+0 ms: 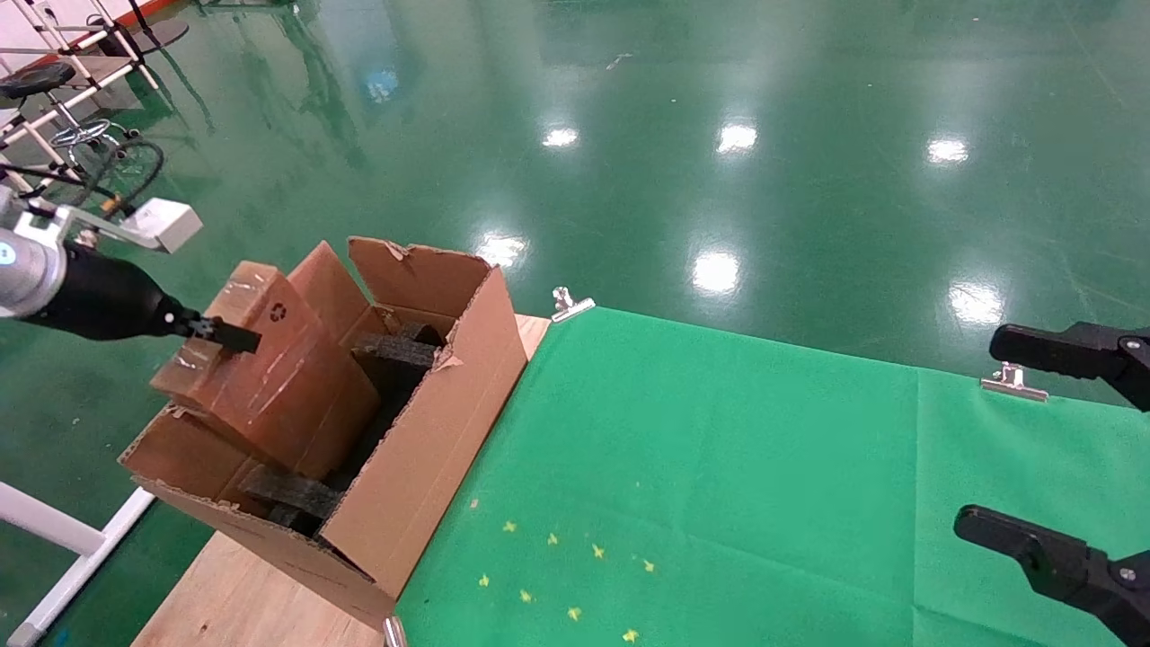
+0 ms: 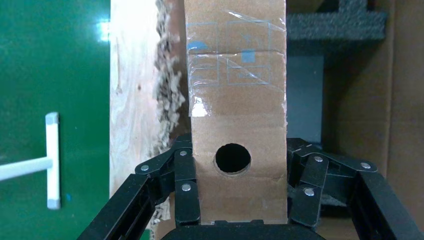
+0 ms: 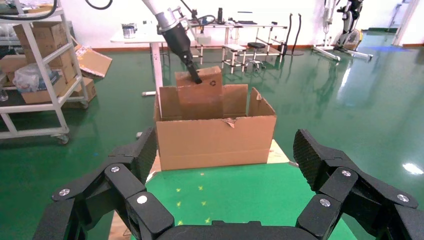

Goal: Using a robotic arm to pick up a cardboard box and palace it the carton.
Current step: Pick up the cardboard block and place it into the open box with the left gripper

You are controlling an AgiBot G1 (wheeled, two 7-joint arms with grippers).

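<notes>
The large brown corrugated carton at the table's left end is crowded: dark grey foam blocks line it, and the small taped brown cardboard box fills its left half. Right of it, green cloth lies open, silver clips along its far edge.

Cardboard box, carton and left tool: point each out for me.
cardboard box (image 1: 269, 377), head view, on its broad taped face.
carton (image 1: 431, 449), head view, on its long outer side wall.
left tool (image 2: 239, 200), left wrist view, midway between the fingertips that clamp the box's narrow edge.
</notes>
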